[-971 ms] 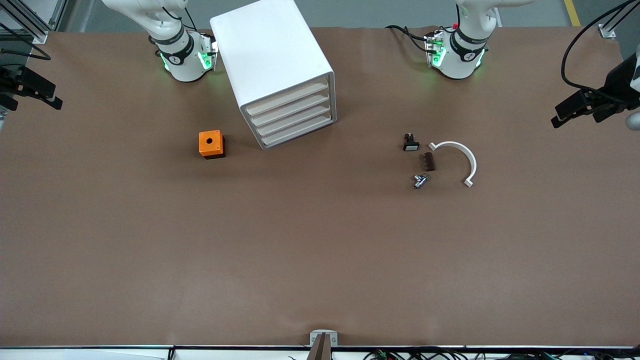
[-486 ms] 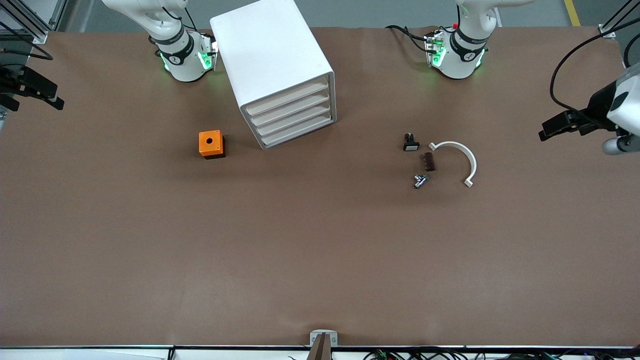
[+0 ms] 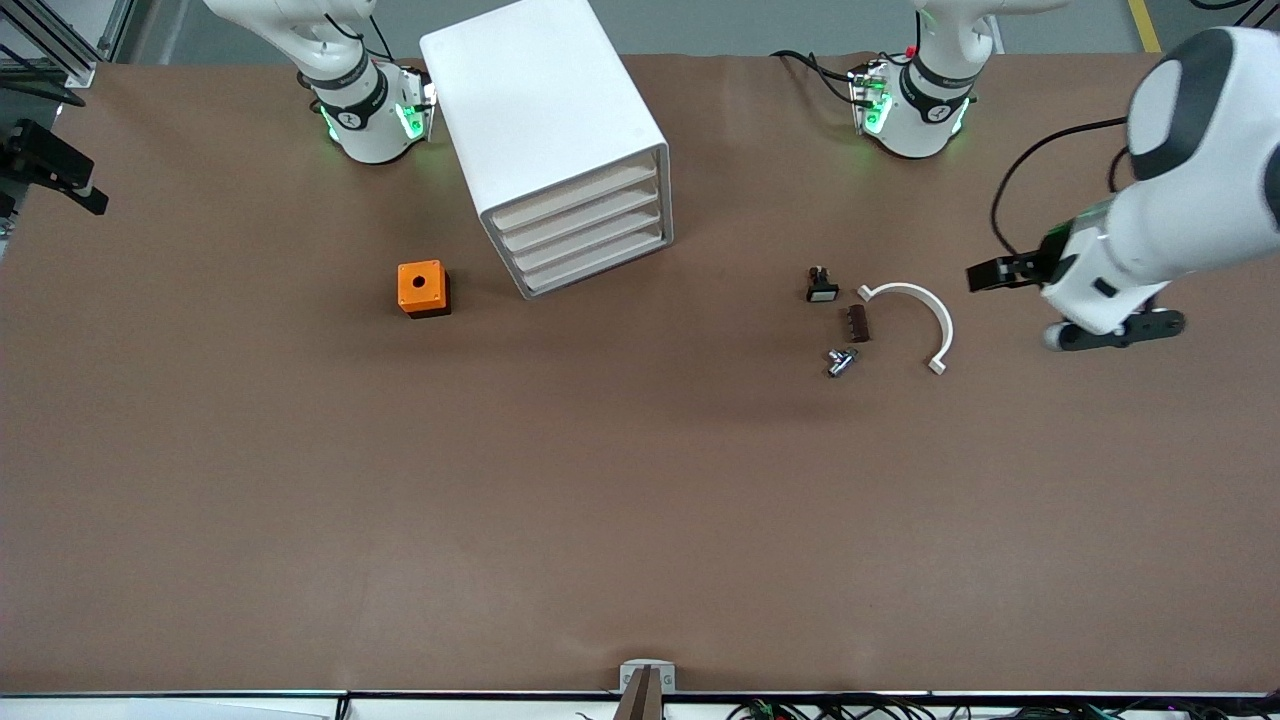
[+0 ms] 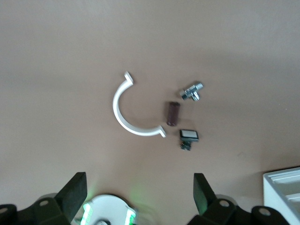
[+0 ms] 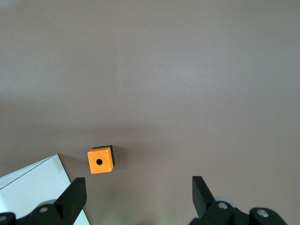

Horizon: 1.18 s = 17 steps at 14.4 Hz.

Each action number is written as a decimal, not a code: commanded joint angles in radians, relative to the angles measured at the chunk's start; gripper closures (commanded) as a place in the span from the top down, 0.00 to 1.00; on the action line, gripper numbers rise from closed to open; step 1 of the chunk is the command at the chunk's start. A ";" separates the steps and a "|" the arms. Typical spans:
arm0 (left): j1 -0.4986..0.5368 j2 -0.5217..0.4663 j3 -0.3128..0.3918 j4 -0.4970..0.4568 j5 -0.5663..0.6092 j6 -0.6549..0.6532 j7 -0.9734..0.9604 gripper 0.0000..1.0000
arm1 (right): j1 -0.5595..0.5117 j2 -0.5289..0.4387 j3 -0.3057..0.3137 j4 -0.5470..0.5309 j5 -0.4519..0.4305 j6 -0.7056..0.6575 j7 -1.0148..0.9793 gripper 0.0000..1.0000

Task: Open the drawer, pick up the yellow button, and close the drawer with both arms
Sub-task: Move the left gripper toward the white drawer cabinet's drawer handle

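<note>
cabinet [image 3: 556, 130]: white boxy unit standing close to the surface's edge where the arm bases are, just beside the right arm's base, turned at an angle so its four drawer fronts face out toward the open middle of the surface, where an end effector can likely reach them.
drawer [image 3: 578, 195]: the highest of the four alike fronts, fully shut and flush with the three below; nothing touches it, so the opening step is not yet begun.
button: not visible anywhere; presumably shut inside the drawer, which would be why the drawer has to come open first.
left end effector [image 3: 985, 275]: over the surface toward the left arm's end, near the white curved clip [image 3: 918, 318]; fingers spread wide and holding nothing, as the left wrist view shows with its two black fingertips [image 4: 75, 190] well apart above the small parts.
right end effector [image 5: 136, 197]: off at the surface's edge at the right arm's end, jaws wide apart and empty; its wrist view looks down on the orange square box [image 5: 101, 161] and a corner of the cabinet.
orange square box, front view [image 3: 423, 288]: beside the cabinet, toward the right arm's end, hole upward; probably the later seat for the button.
loose parts: small black part with a white face [image 3: 822, 287], brown block [image 3: 857, 323] and metal fitting [image 3: 840, 361] clustered beside the clip, well apart from the cabinet.
</note>
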 commanded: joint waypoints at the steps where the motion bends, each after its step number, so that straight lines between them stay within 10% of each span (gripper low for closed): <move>1: -0.018 0.082 -0.056 0.093 -0.067 -0.101 -0.178 1.00 | -0.012 0.024 -0.002 0.026 0.007 -0.010 0.002 1.00; 17: -0.326 0.545 -0.081 0.373 -0.466 -0.179 -1.537 1.00 | -0.029 0.205 -0.003 0.032 -0.012 0.031 -0.010 1.00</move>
